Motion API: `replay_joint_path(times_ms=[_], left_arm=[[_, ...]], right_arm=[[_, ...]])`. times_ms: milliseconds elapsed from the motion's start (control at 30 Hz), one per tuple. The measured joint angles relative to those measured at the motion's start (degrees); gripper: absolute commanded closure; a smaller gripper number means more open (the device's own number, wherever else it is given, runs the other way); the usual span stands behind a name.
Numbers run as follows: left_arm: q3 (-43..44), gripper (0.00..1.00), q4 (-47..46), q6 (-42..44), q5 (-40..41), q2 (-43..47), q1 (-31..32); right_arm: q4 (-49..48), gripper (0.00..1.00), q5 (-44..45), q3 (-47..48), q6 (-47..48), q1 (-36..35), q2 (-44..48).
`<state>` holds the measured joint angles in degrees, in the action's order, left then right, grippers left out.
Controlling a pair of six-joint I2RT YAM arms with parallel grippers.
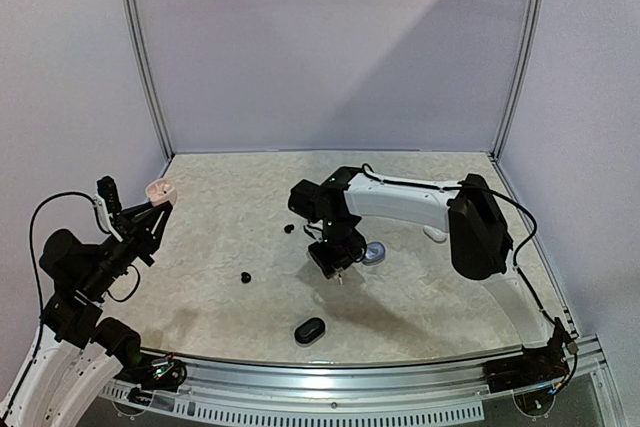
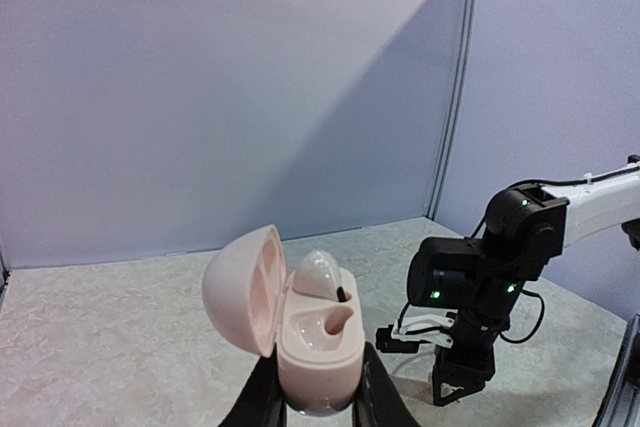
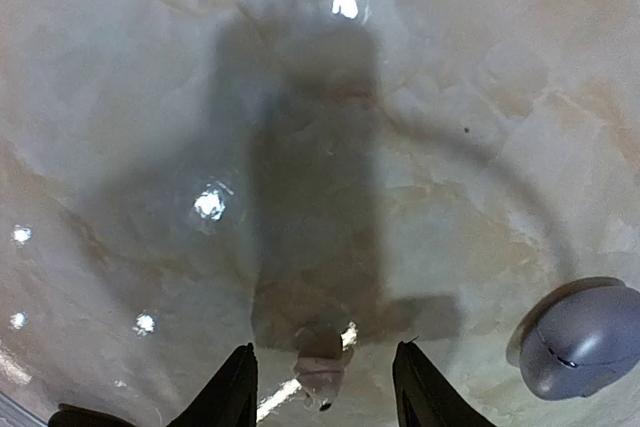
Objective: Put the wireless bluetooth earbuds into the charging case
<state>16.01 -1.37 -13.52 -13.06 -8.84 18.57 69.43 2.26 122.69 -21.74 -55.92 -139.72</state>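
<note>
My left gripper (image 2: 318,392) is shut on an open pink charging case (image 2: 318,342) and holds it up at the far left (image 1: 160,190). One pale pink earbud (image 2: 320,275) sits in the case's far slot; the near slot is empty. My right gripper (image 3: 322,387) is open, pointing down at the table's middle (image 1: 335,265). A small pinkish earbud (image 3: 322,365) lies on the table between its fingers, touching neither. Two black earbuds (image 1: 245,277) (image 1: 289,228) lie on the table to the left of the right gripper.
A closed grey-blue case (image 3: 580,339) lies just right of the right gripper, also seen from above (image 1: 375,252). A closed black case (image 1: 310,330) lies near the front edge. A small white item (image 1: 435,234) lies beside the right arm. Walls enclose the table.
</note>
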Motion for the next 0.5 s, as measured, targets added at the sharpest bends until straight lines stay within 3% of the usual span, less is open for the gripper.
replay_joint_path(times_ms=[500], left_arm=[[0.0, 1.00, 0.0, 0.0, -0.1, 0.5, 0.0]], right_arm=[[1.4, 0.78, -1.0, 0.6, 0.7, 0.0, -1.5]])
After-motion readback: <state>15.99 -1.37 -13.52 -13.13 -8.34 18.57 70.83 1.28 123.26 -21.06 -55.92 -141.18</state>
